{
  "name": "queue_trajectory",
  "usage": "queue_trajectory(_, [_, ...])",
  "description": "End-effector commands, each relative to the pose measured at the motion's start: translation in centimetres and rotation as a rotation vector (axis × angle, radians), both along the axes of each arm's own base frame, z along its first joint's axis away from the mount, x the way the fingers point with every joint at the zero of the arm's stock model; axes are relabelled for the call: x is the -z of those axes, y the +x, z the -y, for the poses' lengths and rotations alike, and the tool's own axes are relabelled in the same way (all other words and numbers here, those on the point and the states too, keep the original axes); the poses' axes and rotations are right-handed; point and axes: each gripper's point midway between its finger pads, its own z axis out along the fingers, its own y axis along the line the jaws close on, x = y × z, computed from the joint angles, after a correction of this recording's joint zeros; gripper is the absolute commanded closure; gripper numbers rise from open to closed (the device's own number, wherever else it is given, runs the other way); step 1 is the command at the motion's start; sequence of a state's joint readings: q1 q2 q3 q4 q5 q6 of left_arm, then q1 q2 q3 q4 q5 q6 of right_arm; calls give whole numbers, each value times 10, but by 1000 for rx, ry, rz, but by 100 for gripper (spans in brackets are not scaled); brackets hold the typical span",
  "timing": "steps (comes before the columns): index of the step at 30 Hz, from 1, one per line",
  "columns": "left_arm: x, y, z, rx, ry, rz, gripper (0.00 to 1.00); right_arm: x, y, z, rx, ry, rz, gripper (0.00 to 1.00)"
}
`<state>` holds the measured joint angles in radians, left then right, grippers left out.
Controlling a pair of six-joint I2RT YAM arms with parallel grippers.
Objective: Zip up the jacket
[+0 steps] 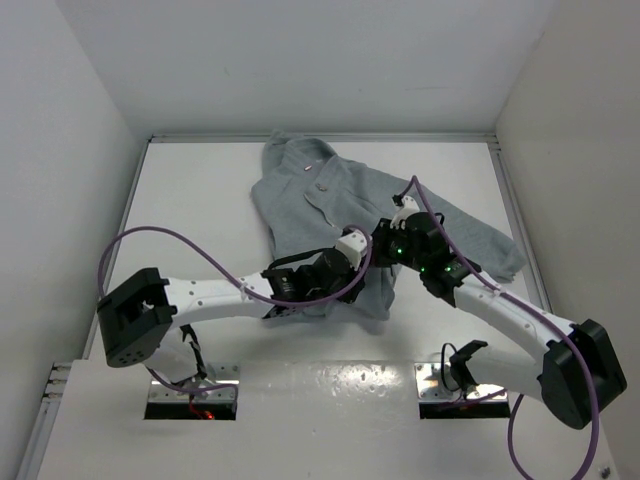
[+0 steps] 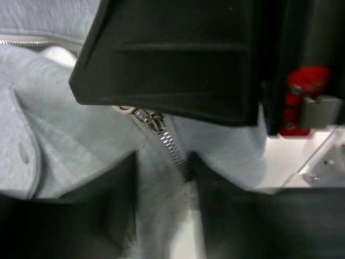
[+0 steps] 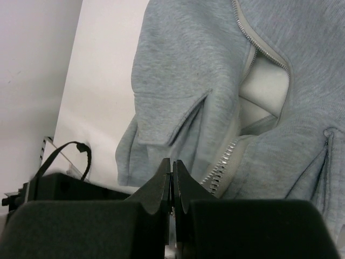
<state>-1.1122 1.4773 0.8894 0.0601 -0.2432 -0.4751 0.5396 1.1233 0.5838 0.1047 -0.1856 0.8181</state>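
Over the grey fleece jacket (image 1: 320,200), left gripper (image 2: 163,183) straddles the toothed metal zipper (image 2: 168,139), jaws apart; right gripper (image 3: 172,178) pinched shut.

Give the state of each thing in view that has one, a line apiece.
Light grey fleece jacket: spread out, front mostly unzipped.
Metal zipper slider: low on the jacket, teeth meshed below it.
Left gripper: open, straddling the teeth.
Right gripper: shut.

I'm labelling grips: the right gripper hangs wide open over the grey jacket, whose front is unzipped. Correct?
Not quite. The right gripper is shut, its jaws pressed together, as the right wrist view shows. It does hang over the grey jacket, whose front is unzipped.
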Motion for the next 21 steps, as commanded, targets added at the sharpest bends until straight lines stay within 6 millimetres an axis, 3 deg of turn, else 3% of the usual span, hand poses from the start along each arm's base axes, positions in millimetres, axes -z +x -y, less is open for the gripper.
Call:
queue_trajectory(1, [-14, 7, 11, 3, -18, 40, 61, -23, 7, -7, 14, 62, 50, 99])
queue_trajectory(2, [-13, 7, 10, 9, -11, 48, 83, -21, 7, -6, 16, 57, 47, 99])
queue_trajectory(4, [-18, 6, 11, 26, -14, 58, 100, -22, 9, -5, 18, 48, 61, 99])
queue_trajectory(11, [4, -25, -19, 103, 65, 52, 100, -19, 30, 8, 63, -12, 121, 99])
queue_trajectory(12, [-5, -36, -19, 142, 32, 50, 100, -19, 34, 12, 75, -17, 131, 99])
queue_trajectory(13, [2, -44, -25, 163, 49, 55, 100, -15, 39, 14, 79, -34, 140, 99])
queue_trajectory(15, [-5, -55, -33, 201, 31, 80, 100, -17, 47, 18, 93, -49, 166, 99])
queue_trajectory(21, [-11, -75, -44, 272, 22, 83, 100, -17, 69, 20, 108, -73, 202, 99])
